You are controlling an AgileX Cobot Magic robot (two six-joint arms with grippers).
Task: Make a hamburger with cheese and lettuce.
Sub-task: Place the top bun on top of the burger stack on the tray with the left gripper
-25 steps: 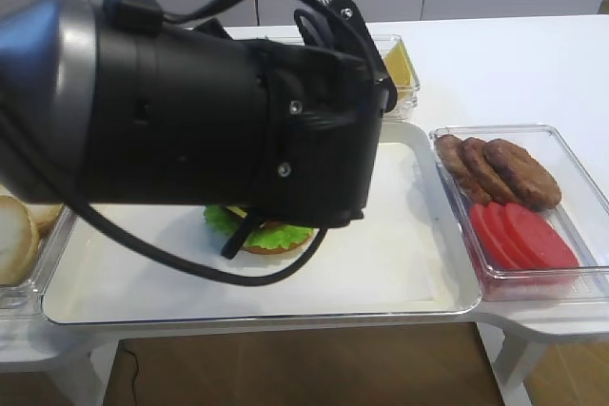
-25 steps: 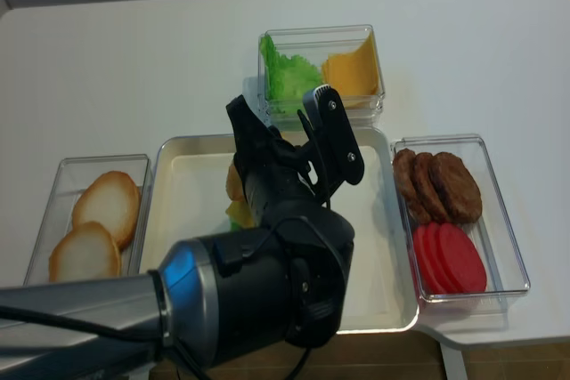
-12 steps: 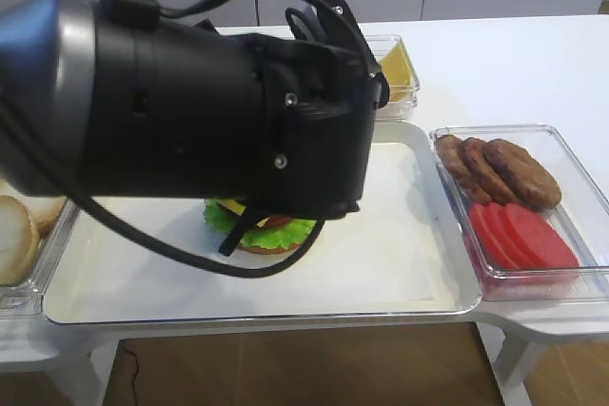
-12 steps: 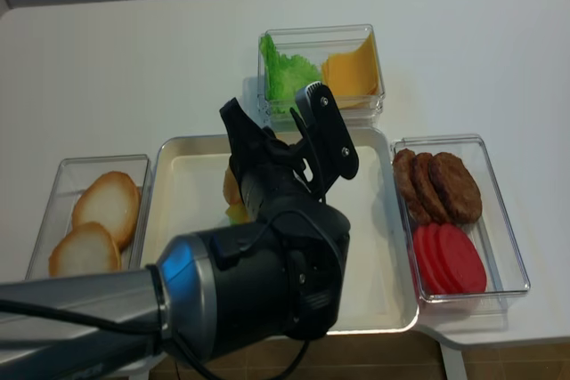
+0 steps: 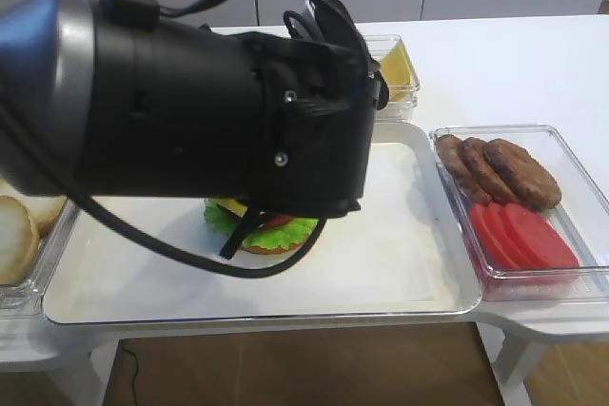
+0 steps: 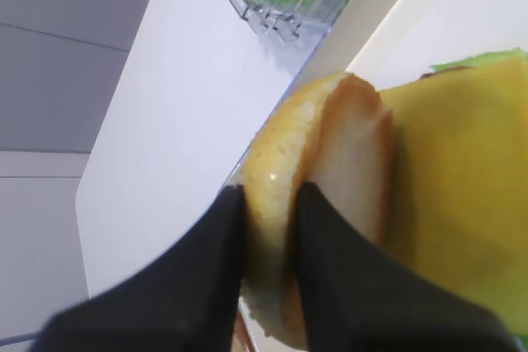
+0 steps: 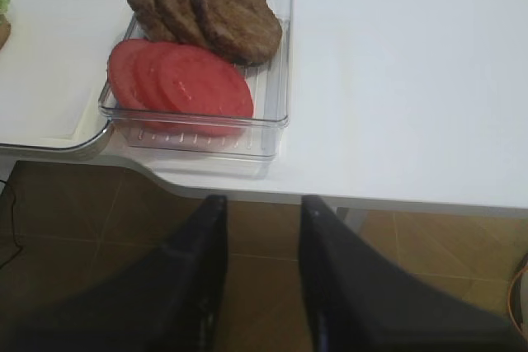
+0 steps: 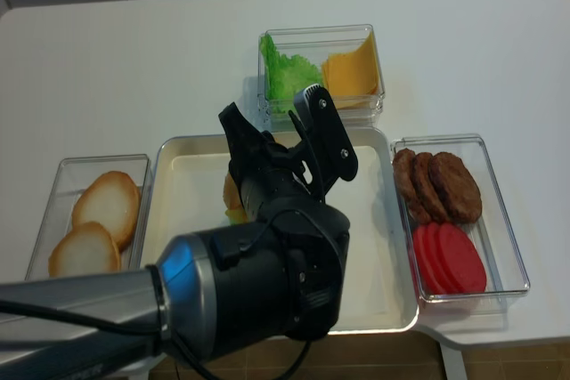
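Note:
In the left wrist view my left gripper is shut on a golden bun half and holds it on edge, its pale cut face turned to the yellow cheese. A strip of green lettuce shows beyond the cheese. In the exterior view the hamburger sits on the metal tray, with lettuce, a red slice and cheese showing; the left arm hides most of it. My right gripper is open and empty, over the floor off the table's front edge.
A clear box on the right holds brown patties and red tomato slices. A box behind the tray holds loose green leaves and yellow slices. Pale bun halves lie in a box at the left.
The left arm has shifted slightly down and back over the hamburger with the bun half still in its grip. The right gripper's earlier state is not shown.

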